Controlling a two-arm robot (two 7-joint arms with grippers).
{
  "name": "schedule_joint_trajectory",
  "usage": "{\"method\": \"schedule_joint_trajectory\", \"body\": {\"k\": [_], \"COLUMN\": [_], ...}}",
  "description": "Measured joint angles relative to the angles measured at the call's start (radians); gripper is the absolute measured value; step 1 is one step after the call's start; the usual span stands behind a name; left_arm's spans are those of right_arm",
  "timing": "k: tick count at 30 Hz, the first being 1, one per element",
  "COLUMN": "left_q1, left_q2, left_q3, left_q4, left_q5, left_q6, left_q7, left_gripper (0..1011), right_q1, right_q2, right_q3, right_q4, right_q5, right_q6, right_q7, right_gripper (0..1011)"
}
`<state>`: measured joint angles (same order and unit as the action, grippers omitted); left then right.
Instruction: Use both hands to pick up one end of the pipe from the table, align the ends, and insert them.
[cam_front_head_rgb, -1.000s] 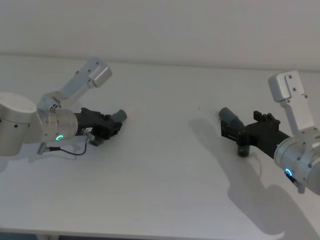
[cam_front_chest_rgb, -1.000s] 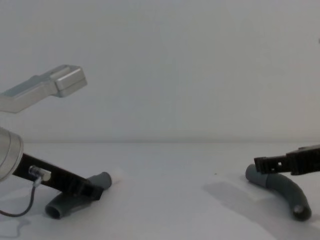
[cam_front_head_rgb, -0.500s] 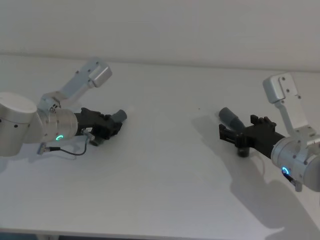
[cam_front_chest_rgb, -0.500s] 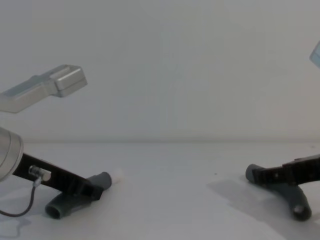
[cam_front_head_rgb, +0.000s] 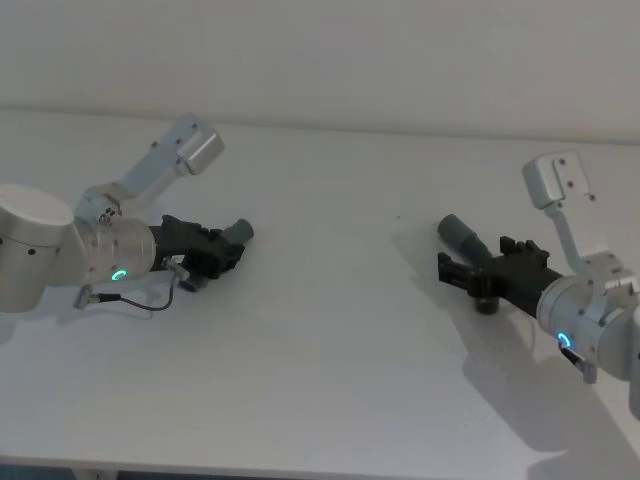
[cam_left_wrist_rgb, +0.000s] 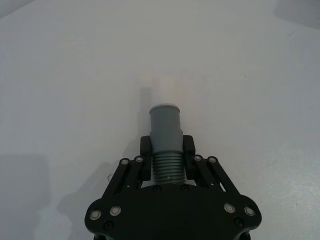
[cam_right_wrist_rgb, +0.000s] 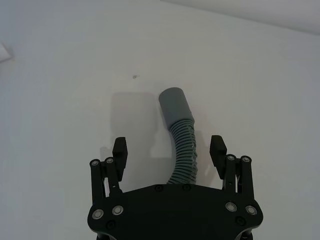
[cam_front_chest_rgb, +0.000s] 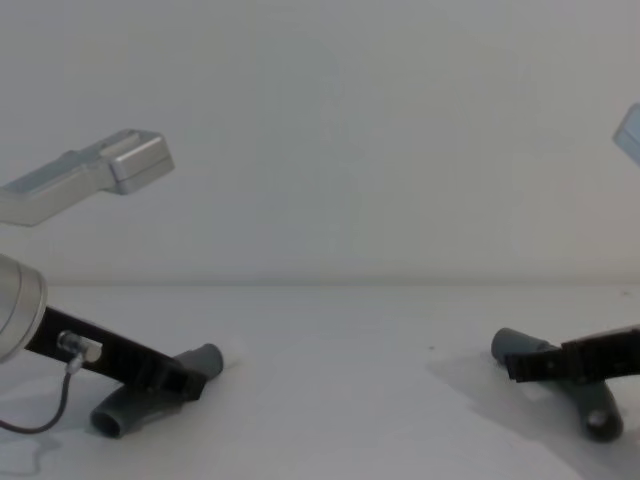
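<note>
On the white table (cam_front_head_rgb: 330, 340) lie two curved dark-grey pipe pieces. My left gripper (cam_front_head_rgb: 218, 250) is shut on the corrugated part of the left piece (cam_left_wrist_rgb: 165, 150), just behind its grey cuff. That piece's cuff end (cam_left_wrist_rgb: 163, 90) points away from the gripper, and its other end (cam_front_chest_rgb: 120, 412) rests on the table. My right gripper (cam_right_wrist_rgb: 169, 149) is open and low over the table, its fingers (cam_right_wrist_rgb: 120, 150) on either side of the right piece (cam_right_wrist_rgb: 183, 145) without touching it. The open grey socket cuff (cam_right_wrist_rgb: 175, 105) sticks out beyond the fingers, toward the table's middle (cam_front_head_rgb: 455, 232).
The wide stretch of table between the two pieces holds nothing but a small dark speck (cam_front_head_rgb: 398, 216). A thin cable (cam_front_head_rgb: 150, 300) loops above the table beside my left wrist. The white wall (cam_front_chest_rgb: 330, 130) rises behind the table's far edge.
My right gripper has come down and slightly toward the table's middle, so its open fingers now sit lower around the right piece. The left arm and its piece have not moved.
</note>
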<state>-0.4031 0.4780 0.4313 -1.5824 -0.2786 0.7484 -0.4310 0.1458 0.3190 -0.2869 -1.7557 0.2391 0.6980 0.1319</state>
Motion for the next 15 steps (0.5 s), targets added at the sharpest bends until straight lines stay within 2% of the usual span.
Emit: {"method": "schedule_joint_trajectory", "body": {"k": [15], "left_q1": [0.0], "left_q2": [0.0], "left_q3": [0.0], "left_q4": [0.0], "left_q5": [0.0], "left_q6": [0.0], "left_q7": [0.0], "left_gripper": [354], "right_q1": [0.018], "right_q2": [-0.026], "right_q3": [0.004], "right_q4": [0.039], "right_q5": [-0.007], "right_q6": [0.014], "right_q7": [-0.001], "right_gripper": [1004]}}
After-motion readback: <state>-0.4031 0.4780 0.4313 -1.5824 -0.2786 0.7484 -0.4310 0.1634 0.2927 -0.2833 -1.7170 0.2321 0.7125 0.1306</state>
